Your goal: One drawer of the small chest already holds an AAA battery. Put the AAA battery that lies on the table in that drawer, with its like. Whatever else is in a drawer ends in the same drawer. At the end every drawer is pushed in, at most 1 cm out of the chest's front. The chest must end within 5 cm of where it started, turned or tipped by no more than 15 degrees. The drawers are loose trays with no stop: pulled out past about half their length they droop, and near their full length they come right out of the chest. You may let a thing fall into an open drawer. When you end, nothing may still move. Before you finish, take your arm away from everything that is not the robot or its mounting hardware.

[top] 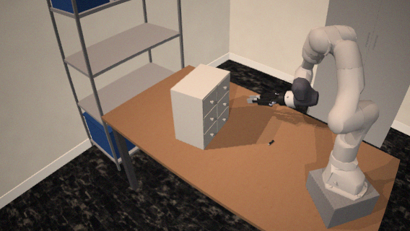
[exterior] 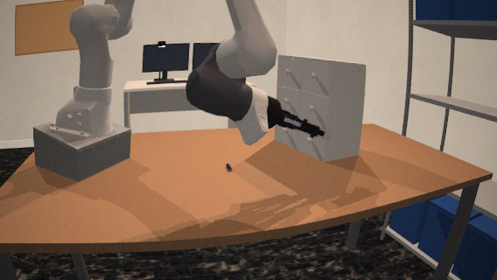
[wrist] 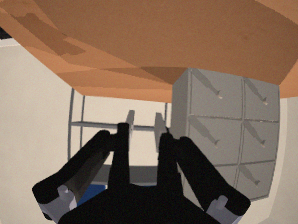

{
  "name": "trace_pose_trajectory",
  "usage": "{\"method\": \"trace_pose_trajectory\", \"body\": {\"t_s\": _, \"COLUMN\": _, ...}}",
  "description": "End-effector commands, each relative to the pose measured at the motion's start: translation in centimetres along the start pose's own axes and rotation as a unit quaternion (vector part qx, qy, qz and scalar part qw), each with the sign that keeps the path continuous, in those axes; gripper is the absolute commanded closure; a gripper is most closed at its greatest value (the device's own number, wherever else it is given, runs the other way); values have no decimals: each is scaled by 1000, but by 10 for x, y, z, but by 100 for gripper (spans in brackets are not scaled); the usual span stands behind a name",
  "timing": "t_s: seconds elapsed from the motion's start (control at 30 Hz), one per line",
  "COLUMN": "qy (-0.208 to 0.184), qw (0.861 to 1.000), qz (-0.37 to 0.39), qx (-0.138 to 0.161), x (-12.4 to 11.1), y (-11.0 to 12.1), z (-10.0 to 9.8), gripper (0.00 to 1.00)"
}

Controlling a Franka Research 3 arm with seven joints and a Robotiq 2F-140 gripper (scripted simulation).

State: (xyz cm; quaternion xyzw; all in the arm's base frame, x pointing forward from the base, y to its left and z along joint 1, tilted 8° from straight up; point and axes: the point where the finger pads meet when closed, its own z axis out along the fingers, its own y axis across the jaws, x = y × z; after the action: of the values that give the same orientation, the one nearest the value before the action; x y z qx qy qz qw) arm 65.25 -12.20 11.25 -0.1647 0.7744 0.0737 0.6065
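The small white chest (top: 200, 106) stands on the brown table, with all its drawers pushed in and small knobs on their fronts. It also shows in the exterior view (exterior: 321, 109) and in the wrist view (wrist: 226, 143). The AAA battery (top: 271, 143) is a small dark cylinder that lies on the table in front of the chest, also seen in the exterior view (exterior: 228, 167). My gripper (top: 250, 99) hangs level in the air, pointing toward the chest's front but apart from it. Its fingers stand nearly closed with a narrow gap and nothing between them.
A metal shelf rack (top: 119, 58) with blue bins stands behind the chest at the table's far side. My arm's base block (top: 341, 202) sits at the table's near right corner. A desk with monitors (exterior: 168, 59) stands off the table.
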Motion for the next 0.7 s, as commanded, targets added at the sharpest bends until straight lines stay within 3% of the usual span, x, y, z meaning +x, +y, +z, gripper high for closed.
{"method": "trace_pose_trajectory", "body": {"t_s": 0.0, "qy": -1, "qw": 1000, "qz": -11, "qx": 1, "x": 4, "y": 9, "z": 4, "gripper": 80}}
{"method": "trace_pose_trajectory", "body": {"t_s": 0.67, "qy": -1, "qw": 1000, "qz": -11, "qx": 1, "x": 17, "y": 52, "z": 21, "gripper": 80}}
